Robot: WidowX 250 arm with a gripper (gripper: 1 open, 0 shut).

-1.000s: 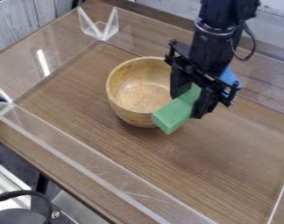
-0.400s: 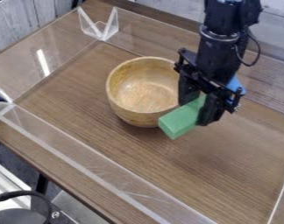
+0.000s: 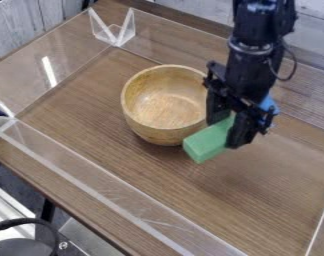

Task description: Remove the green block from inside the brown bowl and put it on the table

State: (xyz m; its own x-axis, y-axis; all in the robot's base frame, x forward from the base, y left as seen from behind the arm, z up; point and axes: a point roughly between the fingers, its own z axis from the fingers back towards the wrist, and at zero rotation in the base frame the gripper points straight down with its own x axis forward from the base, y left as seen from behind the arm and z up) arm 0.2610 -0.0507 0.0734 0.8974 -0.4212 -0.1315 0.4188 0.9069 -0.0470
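- Closest to me is the low clear acrylic wall (image 3: 111, 205) running along the front edge of the desk (image 3: 111, 160), a brown wood-grain top.
- A bit further in, the green block (image 3: 208, 142) is outside the bowl, just right of it, tilted. Can't tell if its lower corner is touching the wood.
- The end effector (image 3: 233, 122) points straight down and is clamped on the green block's upper end.
- Left of that sits the brown bowl (image 3: 162, 103), upright.
- Way at the back corner there's a small clear stand thing (image 3: 114, 27).
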